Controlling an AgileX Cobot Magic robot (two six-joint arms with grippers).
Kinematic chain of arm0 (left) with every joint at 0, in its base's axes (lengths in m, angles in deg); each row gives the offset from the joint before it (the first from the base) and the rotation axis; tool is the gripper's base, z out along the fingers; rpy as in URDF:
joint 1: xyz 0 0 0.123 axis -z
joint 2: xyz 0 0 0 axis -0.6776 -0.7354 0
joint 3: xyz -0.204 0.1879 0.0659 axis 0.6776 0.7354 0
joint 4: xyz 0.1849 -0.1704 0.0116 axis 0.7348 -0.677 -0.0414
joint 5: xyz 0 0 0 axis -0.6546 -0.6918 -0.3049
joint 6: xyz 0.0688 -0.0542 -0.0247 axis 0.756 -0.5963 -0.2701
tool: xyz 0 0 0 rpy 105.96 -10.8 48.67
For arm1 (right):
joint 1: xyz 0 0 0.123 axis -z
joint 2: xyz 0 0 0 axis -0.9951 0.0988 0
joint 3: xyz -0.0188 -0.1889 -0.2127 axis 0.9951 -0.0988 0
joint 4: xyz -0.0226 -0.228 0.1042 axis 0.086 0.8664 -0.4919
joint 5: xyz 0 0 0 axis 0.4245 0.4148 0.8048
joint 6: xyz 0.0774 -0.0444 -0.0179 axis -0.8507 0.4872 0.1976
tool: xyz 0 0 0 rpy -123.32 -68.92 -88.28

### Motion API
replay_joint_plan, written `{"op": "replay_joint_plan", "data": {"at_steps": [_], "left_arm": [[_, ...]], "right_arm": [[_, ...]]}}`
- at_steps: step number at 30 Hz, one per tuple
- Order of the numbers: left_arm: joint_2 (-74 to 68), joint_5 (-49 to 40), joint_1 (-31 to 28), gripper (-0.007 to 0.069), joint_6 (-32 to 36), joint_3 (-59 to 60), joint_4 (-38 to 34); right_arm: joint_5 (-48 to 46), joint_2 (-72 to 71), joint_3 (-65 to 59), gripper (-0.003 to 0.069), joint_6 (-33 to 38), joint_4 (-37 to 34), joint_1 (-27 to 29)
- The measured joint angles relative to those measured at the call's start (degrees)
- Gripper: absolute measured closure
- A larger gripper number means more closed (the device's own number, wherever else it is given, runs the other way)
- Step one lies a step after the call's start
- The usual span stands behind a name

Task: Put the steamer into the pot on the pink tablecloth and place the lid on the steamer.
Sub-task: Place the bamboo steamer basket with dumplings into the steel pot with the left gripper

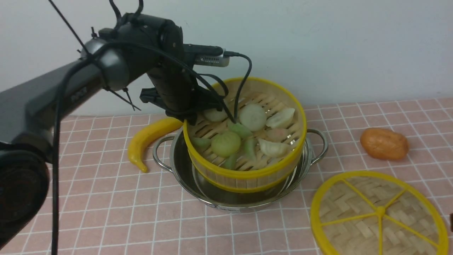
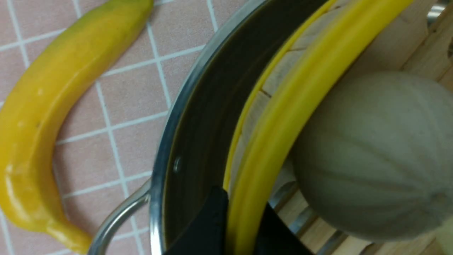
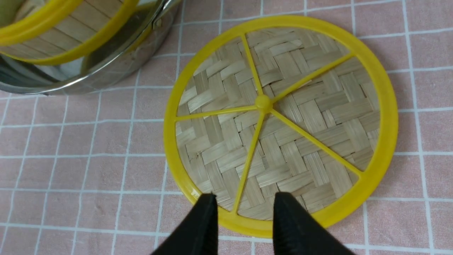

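Yellow and curved, a banana (image 1: 148, 141) lies on the pink tablecloth (image 1: 106, 205) just beside the left handle of the pot (image 1: 178, 159), close under the left arm. On the other side, well clear of the pot's right handle, sits a rounded orange-brown item (image 1: 384, 143), perhaps a potato. The lid (image 1: 378, 212) lies flat on the cloth to the front right of the pot, near it but not touching, spokes upward.

The steamer (image 1: 247, 175) hangs tilted over the pot, its open top tipped toward the camera and its lower edge dipping inside the steel rim. Whether it touches the pot's floor cannot be told. Its slatted bottom carries food pieces (image 1: 226, 143): pale dumplings, round buns, green bits. The left gripper (image 2: 240, 230) is clamped on the steamer's yellow rim at its left side, one black finger inside the wall and one outside. A black cable (image 1: 244, 81) from the wrist camera drapes across the basket's mouth.

The right gripper (image 3: 244, 226) hovers over one edge of the lid, fingers spread apart with nothing held.

The cloth, ruled in thin white squares, covers all the table in view; behind it stands a plain pale wall (image 1: 354, 46).
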Motion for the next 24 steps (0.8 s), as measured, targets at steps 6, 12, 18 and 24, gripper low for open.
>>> {"op": "replay_joint_plan", "data": {"at_steps": [6, 12, 18, 24], "left_arm": [[-4.3, -0.5, 0.0, 0.0599, -0.9, -0.8, 2.9], [-6.1, -1.1, 0.0, 0.0599, -0.9, -0.8, 3.9], [-6.2, -1.1, 0.0, 0.0584, -0.4, -0.8, 3.8], [-6.4, -0.3, 0.0, 0.0421, 2.2, -1.1, 3.2]], "right_arm": [[0.0, 0.0, 0.0, 0.0419, -0.1, 0.0, 0.0], [0.0, 0.0, 0.0, 0.0419, -0.1, -0.2, 0.0], [0.0, 0.0, 0.0, 0.0419, -0.1, -0.2, 0.0], [-0.1, 0.0, 0.0, 0.0419, -0.2, -0.2, 0.0]]}}
